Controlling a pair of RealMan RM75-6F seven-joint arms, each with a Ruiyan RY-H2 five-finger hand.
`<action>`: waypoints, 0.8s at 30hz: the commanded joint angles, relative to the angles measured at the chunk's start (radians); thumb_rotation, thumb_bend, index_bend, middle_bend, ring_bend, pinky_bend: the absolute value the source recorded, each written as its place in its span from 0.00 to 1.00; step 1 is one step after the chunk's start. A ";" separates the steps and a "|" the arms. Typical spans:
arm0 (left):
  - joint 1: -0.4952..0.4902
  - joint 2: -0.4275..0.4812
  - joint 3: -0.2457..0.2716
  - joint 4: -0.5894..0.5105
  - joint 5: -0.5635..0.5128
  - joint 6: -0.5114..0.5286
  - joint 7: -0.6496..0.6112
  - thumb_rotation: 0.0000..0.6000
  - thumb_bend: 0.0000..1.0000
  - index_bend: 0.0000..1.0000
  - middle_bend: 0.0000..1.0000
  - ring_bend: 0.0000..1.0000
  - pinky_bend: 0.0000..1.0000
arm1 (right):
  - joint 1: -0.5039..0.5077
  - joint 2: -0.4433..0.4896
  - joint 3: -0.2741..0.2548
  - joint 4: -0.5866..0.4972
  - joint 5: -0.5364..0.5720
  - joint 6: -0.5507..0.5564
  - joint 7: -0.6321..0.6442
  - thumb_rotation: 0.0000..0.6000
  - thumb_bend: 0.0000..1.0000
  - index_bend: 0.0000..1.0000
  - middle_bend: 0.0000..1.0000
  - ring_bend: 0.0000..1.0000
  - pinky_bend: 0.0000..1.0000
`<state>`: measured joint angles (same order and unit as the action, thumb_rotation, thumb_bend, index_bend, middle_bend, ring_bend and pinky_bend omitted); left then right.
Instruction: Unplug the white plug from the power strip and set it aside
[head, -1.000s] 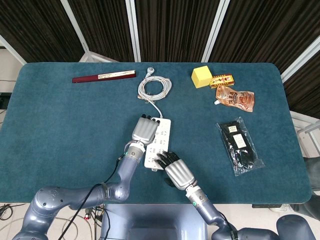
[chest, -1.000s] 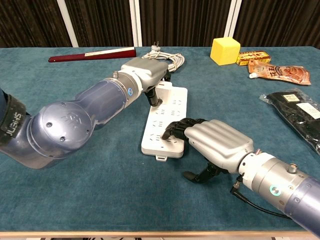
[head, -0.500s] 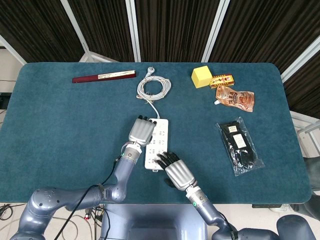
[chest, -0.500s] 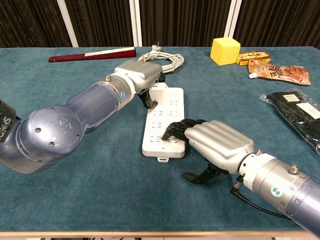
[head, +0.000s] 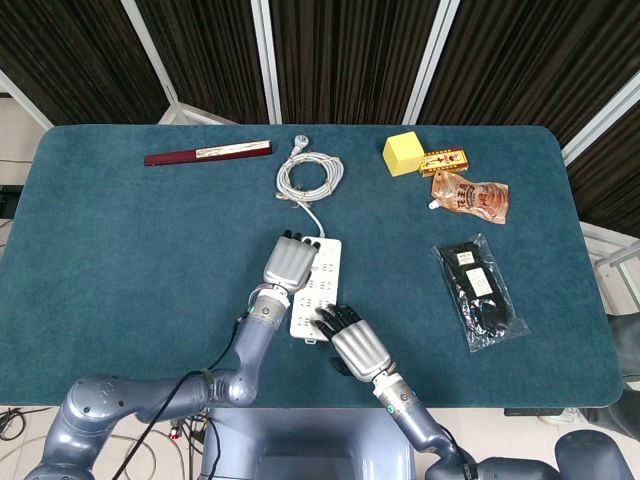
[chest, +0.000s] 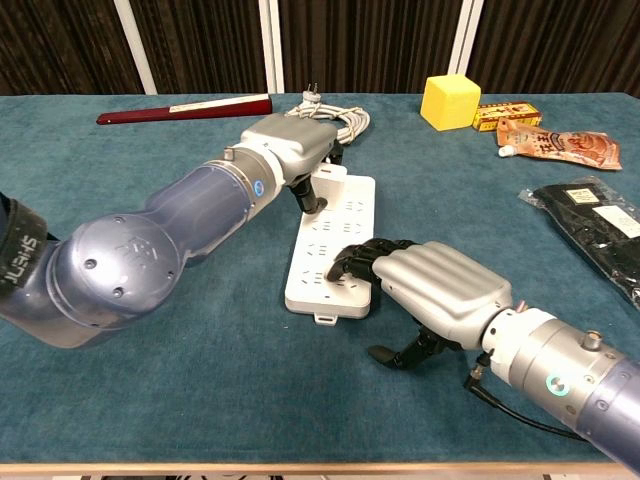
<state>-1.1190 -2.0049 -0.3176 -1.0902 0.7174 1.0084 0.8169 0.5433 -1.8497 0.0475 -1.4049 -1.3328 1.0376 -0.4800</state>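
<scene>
The left hand (chest: 285, 150) is reaching forward over the far end of the power strip (chest: 330, 240), its dark fingers (chest: 308, 197) curling down onto the strip; what they are grasping cannot be told, and the white plug is hidden beneath them. The flat white plastic strip is lying on the teal felt surface (head: 130, 240). The right hand (chest: 435, 290) is pressing bent fingers (chest: 350, 262) on the strip's near end, holding nothing.

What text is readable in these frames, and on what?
"SHIED" or similar, partly cut off: black band on the left arm, chest view; reading uncertain.
Orange box: printing, too small to read.
Orange pouch: printing, blurred.
Black packet: white labels, too small.
Red folded fan: pale strip, no legible text.
Power strip, yellow cube: none visible.
</scene>
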 joint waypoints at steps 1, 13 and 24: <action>0.013 0.014 0.010 -0.002 -0.006 -0.002 0.008 1.00 0.35 0.70 0.75 0.31 0.27 | 0.000 -0.001 -0.001 -0.003 -0.001 0.000 -0.003 1.00 0.39 0.22 0.18 0.10 0.16; 0.017 0.001 0.000 0.020 0.009 -0.017 -0.022 1.00 0.36 0.75 0.81 0.38 0.33 | 0.000 -0.007 0.004 0.006 0.004 0.002 -0.001 1.00 0.39 0.22 0.18 0.10 0.16; 0.010 -0.003 -0.024 0.013 0.030 -0.007 -0.039 1.00 0.36 0.77 0.84 0.38 0.33 | 0.000 0.001 0.004 0.003 0.001 0.005 0.003 1.00 0.39 0.22 0.18 0.10 0.16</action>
<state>-1.1086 -2.0087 -0.3405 -1.0757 0.7473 1.0009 0.7776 0.5426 -1.8494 0.0509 -1.4014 -1.3314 1.0420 -0.4769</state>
